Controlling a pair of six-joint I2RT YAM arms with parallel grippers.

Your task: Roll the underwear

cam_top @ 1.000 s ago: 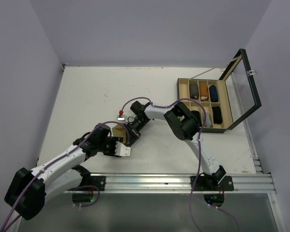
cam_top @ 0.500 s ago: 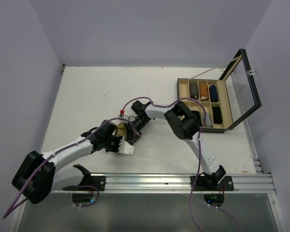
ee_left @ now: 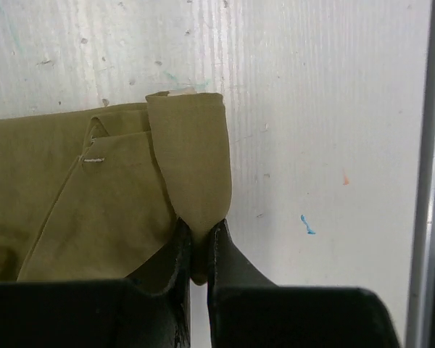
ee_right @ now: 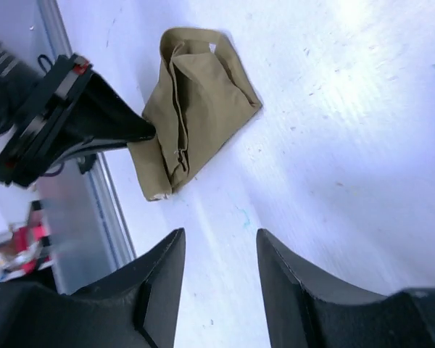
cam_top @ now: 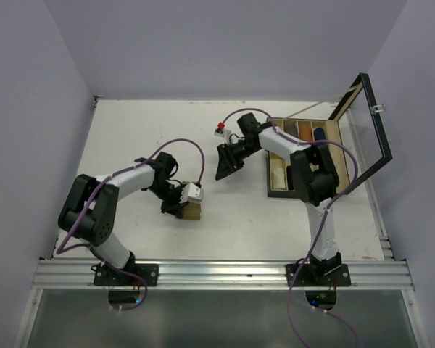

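The olive-tan underwear (cam_top: 193, 212) lies folded on the white table just left of centre. My left gripper (cam_top: 184, 206) sits at its edge. In the left wrist view the left gripper (ee_left: 200, 243) is shut on a doubled-over flap of the underwear (ee_left: 94, 196). My right gripper (cam_top: 223, 168) hangs above the table, up and to the right of the cloth and apart from it. Its jaws stand open with nothing between them in the right wrist view (ee_right: 221, 238), which also shows the underwear (ee_right: 196, 109) with the left gripper's dark fingers (ee_right: 109, 130) at its edge.
A compartmented wooden box (cam_top: 297, 194) with several rolled items stands at the right, its glass lid (cam_top: 370, 123) raised. The metal rail (cam_top: 225, 274) runs along the near edge and shows at the right edge of the left wrist view (ee_left: 424, 181), apart from the cloth. Grey walls enclose the table.
The right gripper let go of the cloth, opened and pulled back up and right toward the box. The left gripper closed on the cloth's flap and the left arm swung round.
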